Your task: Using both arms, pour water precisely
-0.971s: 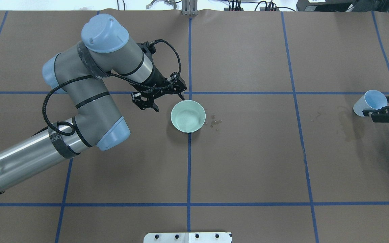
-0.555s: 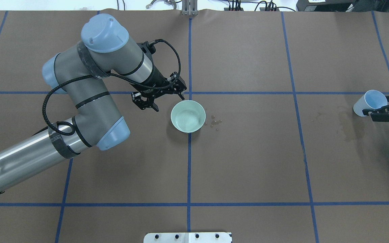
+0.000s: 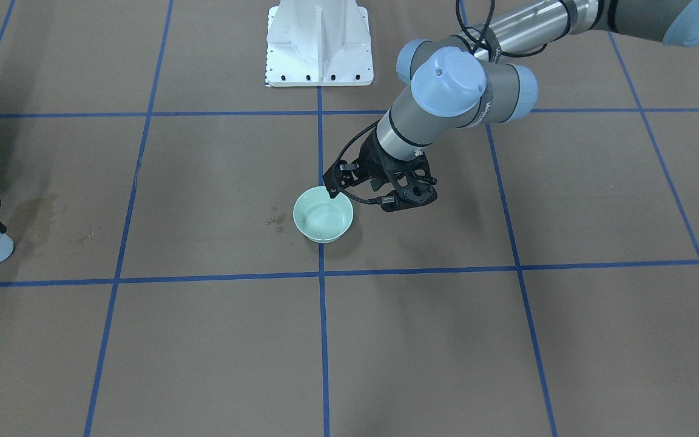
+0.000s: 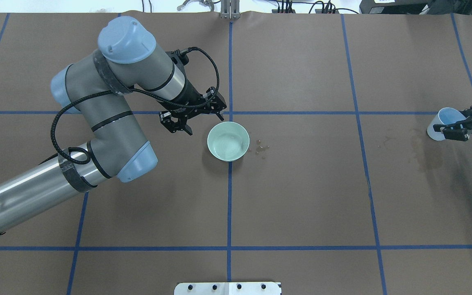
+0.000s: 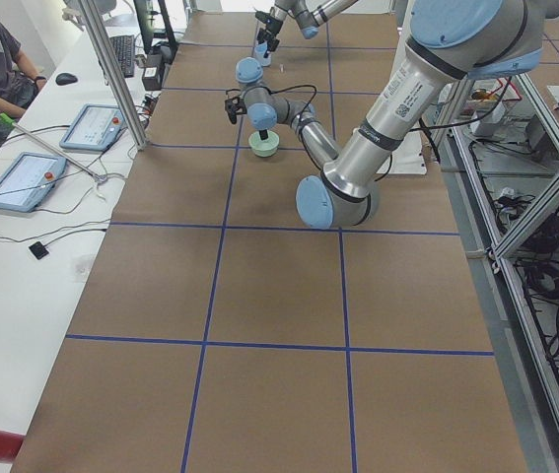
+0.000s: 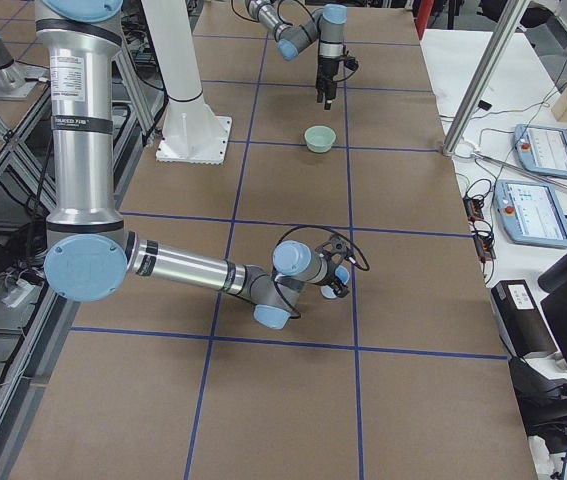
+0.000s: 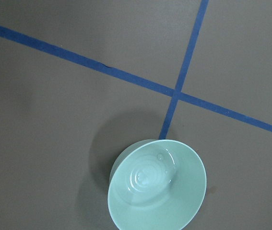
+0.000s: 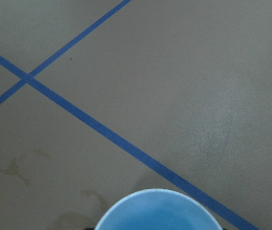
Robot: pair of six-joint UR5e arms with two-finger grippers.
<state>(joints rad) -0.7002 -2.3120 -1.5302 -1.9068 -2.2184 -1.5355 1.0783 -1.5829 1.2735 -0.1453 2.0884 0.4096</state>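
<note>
From where I stand the left fingers (image 4: 180,125) hang spread apart and empty, while the right fingers (image 4: 455,134) are closing around the one pale blue cup (image 4: 436,130). The single mint-green bowl (image 4: 242,133) sits just off the tips of the left fingers, on their side toward the other arm. One tip hovers clear above the rim without touching it. The water (image 7: 147,175) lies in the bottom of that bowl, a shallow pool with faint rings and a couple of glints. The cup reads as roughly upright, its long axis near vertical and mouth up between the right fingers. I cannot see whether anything is left inside it. Seen from the right fingers, the bowl lies well away, straight across the surface (image 4: 301,196) toward the left arm (image 4: 109,119). So the left arm is much the nearer to the bowl, while the right arm (image 6: 178,265) is the one about to grip the cup. By my reckoning any further pour depends on closing that long gap. I count two arms, one bowl and one cup. A small cluster of droplets (image 4: 262,147) lies just beside the bowl. One dried-looking wet patch (image 4: 422,153) lies near the cup.
</note>
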